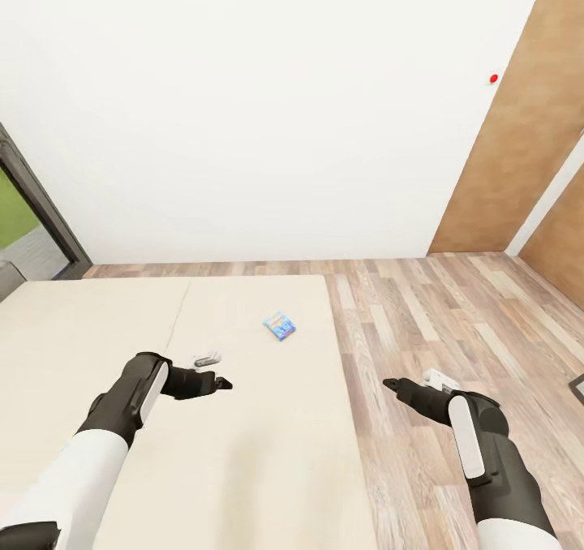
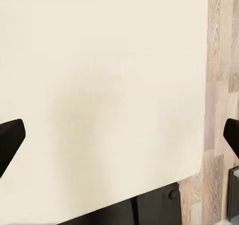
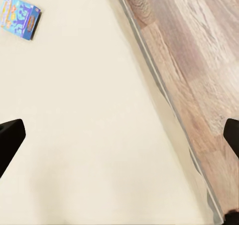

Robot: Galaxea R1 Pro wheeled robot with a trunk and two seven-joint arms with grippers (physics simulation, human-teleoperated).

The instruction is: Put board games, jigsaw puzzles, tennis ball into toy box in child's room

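A small blue board game point(image 1: 279, 325) lies flat on the bare beige mattress of the bed point(image 1: 97, 323), near its right edge. The same box point(image 3: 20, 18) lies well ahead of my right gripper point(image 3: 119, 138), whose fingers stand wide apart and empty. In the head view, that right gripper point(image 1: 393, 385) hovers over the wood floor just right of the bed. My left gripper point(image 1: 221, 384) hangs over the mattress, nearer to me than the game and to its left. It is open too point(image 2: 119, 138), with bare mattress between its fingers.
A white wall point(image 1: 268, 112) rises behind the bed. Wood-plank floor point(image 1: 454, 323) runs along the bed's right side, with a brown panel point(image 1: 519, 144) at the far right. A dark-framed window point(image 1: 32, 209) sits at the left. The mattress edge point(image 3: 164, 90) borders the floor.
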